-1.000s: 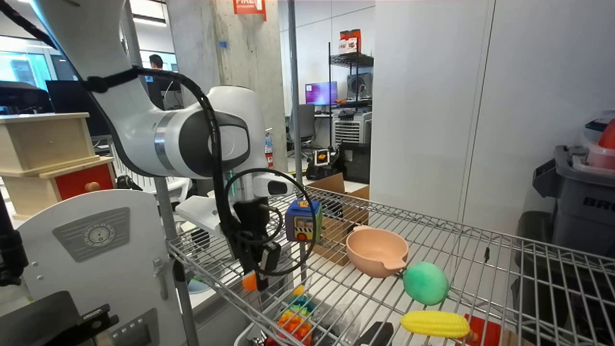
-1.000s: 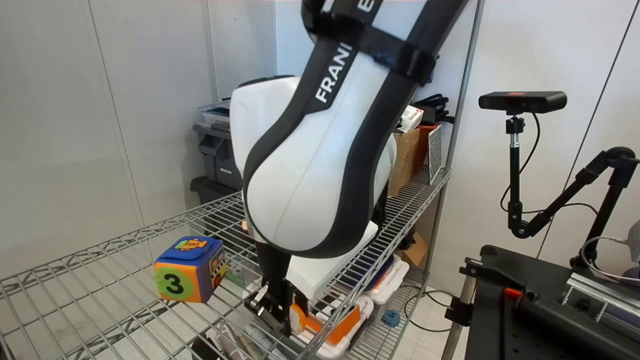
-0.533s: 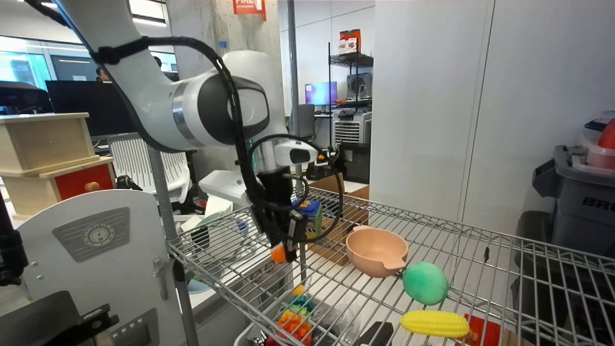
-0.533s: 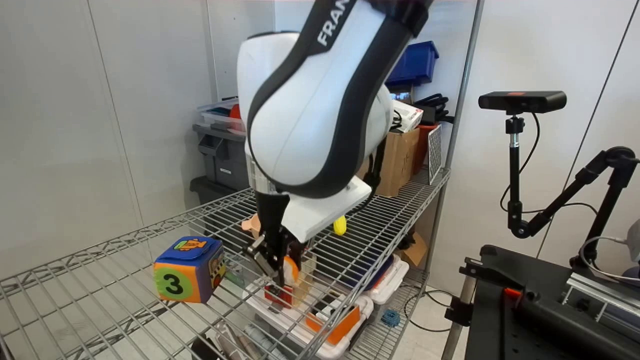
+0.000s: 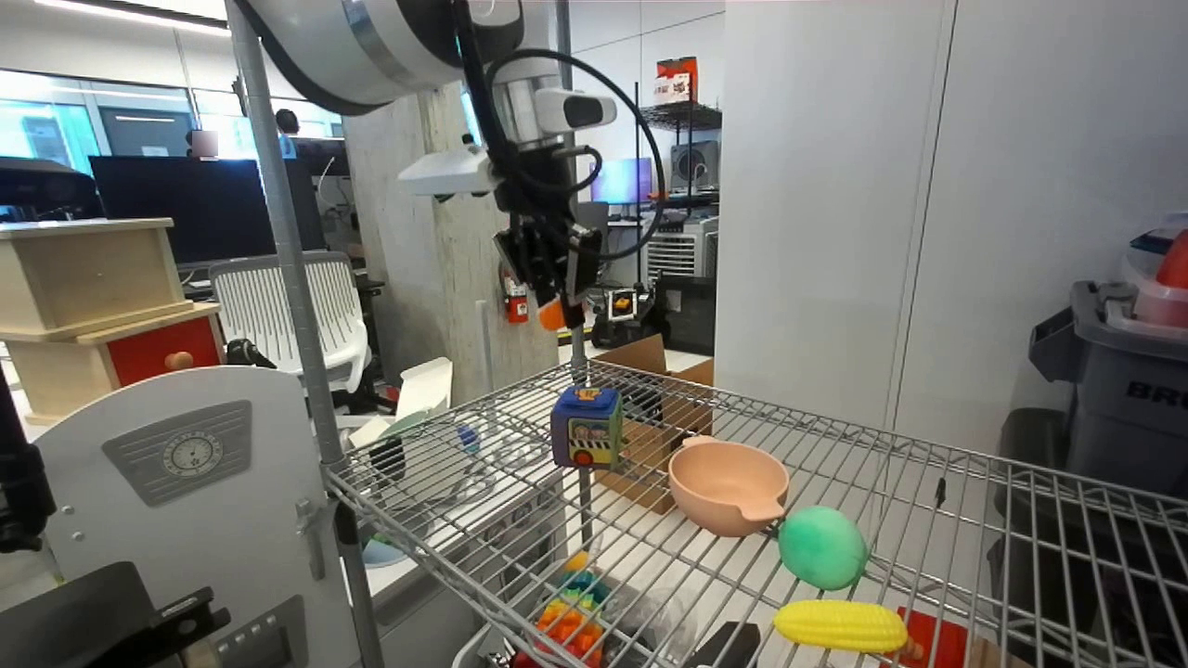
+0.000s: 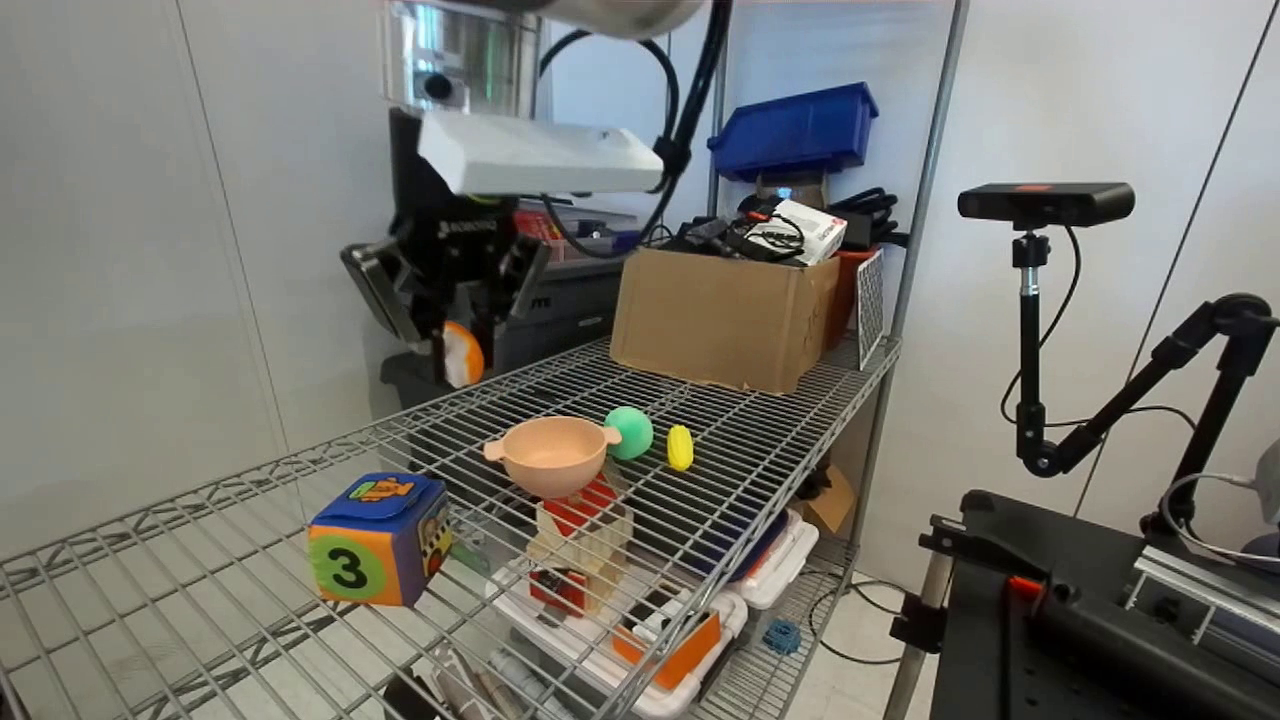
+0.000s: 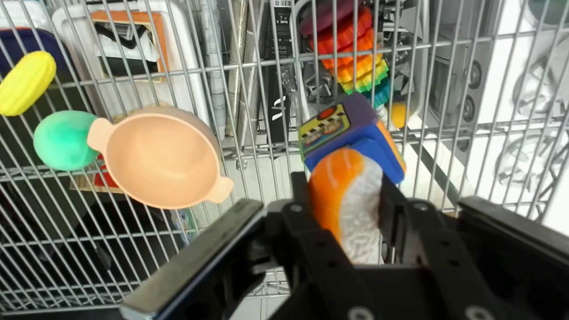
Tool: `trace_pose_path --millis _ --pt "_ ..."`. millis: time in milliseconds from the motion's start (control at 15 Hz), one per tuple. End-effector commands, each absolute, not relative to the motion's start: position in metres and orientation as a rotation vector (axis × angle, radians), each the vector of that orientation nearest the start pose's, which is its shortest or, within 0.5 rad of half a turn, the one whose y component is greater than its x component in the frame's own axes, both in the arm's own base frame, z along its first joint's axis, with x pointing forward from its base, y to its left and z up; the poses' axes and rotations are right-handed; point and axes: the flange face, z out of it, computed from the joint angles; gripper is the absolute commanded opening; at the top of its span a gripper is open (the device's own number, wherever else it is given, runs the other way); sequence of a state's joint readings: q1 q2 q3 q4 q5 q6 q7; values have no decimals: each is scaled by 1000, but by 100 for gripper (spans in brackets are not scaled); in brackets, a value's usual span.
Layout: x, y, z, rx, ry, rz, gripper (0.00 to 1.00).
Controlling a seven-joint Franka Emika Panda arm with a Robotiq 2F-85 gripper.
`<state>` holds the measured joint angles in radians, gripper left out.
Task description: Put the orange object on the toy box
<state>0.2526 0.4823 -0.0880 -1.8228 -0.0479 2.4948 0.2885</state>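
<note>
The hand [image 7: 346,193] pinches the orange toy [image 6: 464,355] in the air — higher than the blue toy box [image 6: 376,538] and apart from it — while the box sits on the wire desk [image 6: 760,520] with the peach bowl [image 6: 555,460], the green ball [image 5: 822,547] just beside the bowl and the yellow corn [image 5: 840,625].

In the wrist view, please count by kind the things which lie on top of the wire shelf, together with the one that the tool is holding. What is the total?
Food-shaped things: 2 (yellow corn cob, salmon nigiri)
Balls: 1 (green ball)
Bowls: 1 (peach bowl)
Toy cubes: 1 (multicoloured toy cube)
Total: 5
</note>
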Motion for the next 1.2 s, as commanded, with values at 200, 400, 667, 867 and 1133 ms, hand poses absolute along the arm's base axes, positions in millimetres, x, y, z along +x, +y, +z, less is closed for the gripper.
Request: trace_pose_path --millis 200,400,667,867,1133 --pt "728 125 280 -3144 253 -157 13" --pt "745 129 252 -3154 292 -69 13" --pt "761 143 216 -3163 322 8 13" --pt "770 152 197 -3167 338 37 13" --pt "778 154 184 -3170 353 78 13"
